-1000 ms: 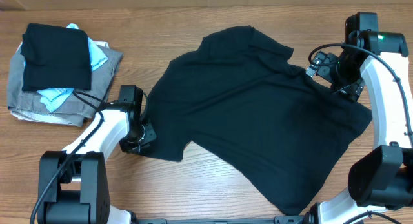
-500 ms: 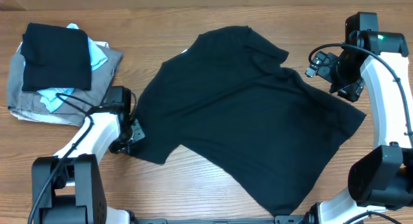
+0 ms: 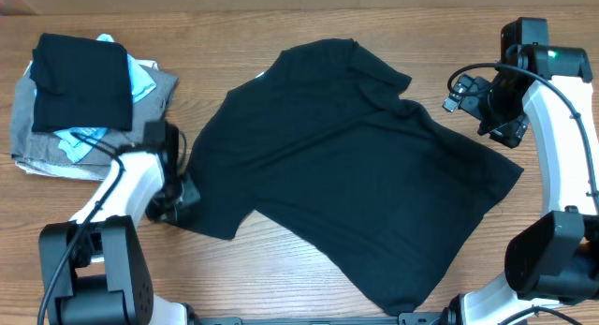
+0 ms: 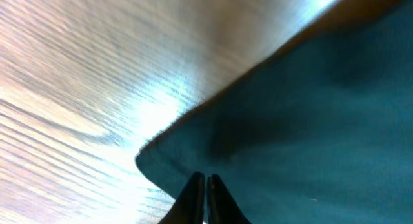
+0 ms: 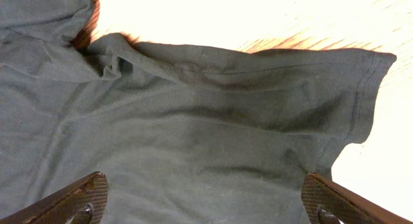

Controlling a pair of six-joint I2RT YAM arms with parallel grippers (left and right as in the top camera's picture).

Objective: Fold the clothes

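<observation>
Black T-shirt lay spread flat | left gripper pinched its 8 o'clock hem | right gripper splayed wide at 2 o'clock

The left wrist view is blurred, its bottom edge cutting off the left fingers. The black short-sleeved T-shirt runs past the right wrist view's edges. A folded black cloth hides most of the grey garment
</observation>
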